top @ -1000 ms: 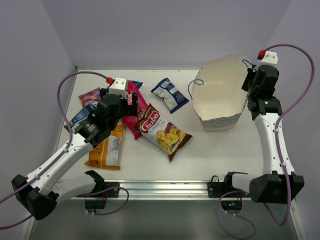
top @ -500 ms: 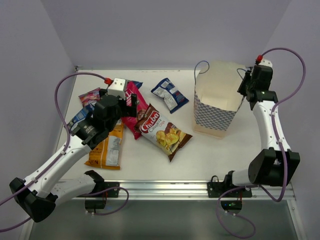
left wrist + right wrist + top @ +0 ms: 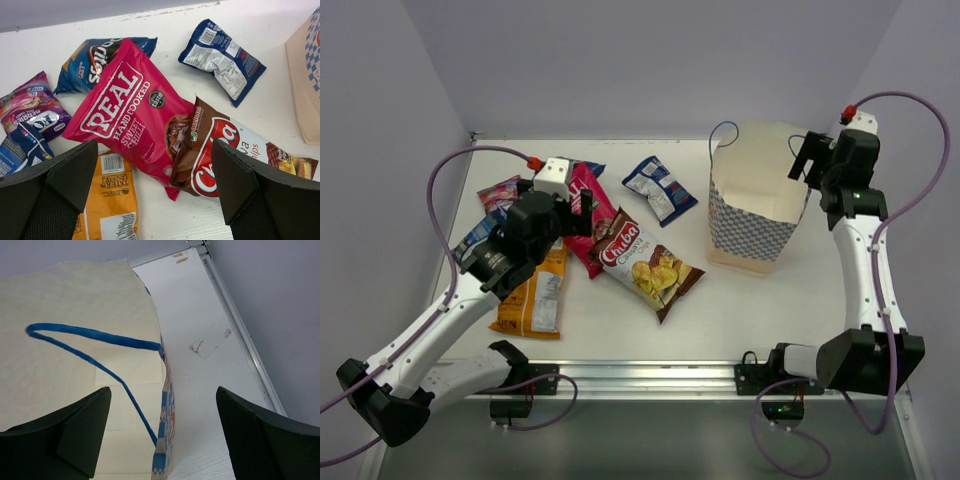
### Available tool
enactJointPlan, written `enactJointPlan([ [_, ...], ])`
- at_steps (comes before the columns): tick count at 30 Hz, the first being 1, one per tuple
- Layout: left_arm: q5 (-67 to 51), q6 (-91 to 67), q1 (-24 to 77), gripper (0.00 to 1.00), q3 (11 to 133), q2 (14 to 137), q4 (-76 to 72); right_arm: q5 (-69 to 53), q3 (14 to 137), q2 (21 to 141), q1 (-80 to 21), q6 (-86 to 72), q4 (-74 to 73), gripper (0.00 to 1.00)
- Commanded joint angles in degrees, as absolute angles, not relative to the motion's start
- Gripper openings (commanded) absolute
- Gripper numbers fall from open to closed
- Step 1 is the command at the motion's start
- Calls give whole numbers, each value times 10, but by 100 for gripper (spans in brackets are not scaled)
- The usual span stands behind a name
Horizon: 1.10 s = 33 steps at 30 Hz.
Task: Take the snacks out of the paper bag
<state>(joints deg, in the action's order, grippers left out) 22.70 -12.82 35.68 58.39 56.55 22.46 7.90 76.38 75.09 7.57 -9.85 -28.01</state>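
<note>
The paper bag stands upright on the table at the right, its mouth open upward; its inside looks plain tan, with a blue cord handle lying across it. My right gripper is open, its jaws either side of the bag's right rim and apart from it. The snacks lie on the table at the left: a pink-red packet, a brown chip bag, an orange-yellow packet, a blue-white one, a blue one and a pink-purple one. My left gripper hovers open over them, holding nothing.
The table's back edge and the right side rail run close to the bag. The packets overlap one another in a pile under the left arm. Purple cables loop beside both arms.
The bag went from tipped up with its open mouth toward the camera to standing upright on the table. My right gripper opened and let go of its rim. The left arm barely moved.
</note>
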Motion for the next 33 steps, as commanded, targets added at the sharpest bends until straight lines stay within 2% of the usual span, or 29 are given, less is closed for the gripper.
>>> enactJointPlan([
  [1,228,-130,353,100,618,556,236,68,794,693,79,-78,-280,89],
  [5,227,-133,353,100,628,564,249,26,795,658,78,-65,-287,99],
  [16,249,-139,353,100,677,564,299,-98,780,545,78,-72,-320,99],
  [25,259,-144,353,100,704,547,320,-187,710,430,76,-143,-255,99],
  [33,271,-151,353,100,725,531,352,-173,653,391,30,-139,-209,99],
])
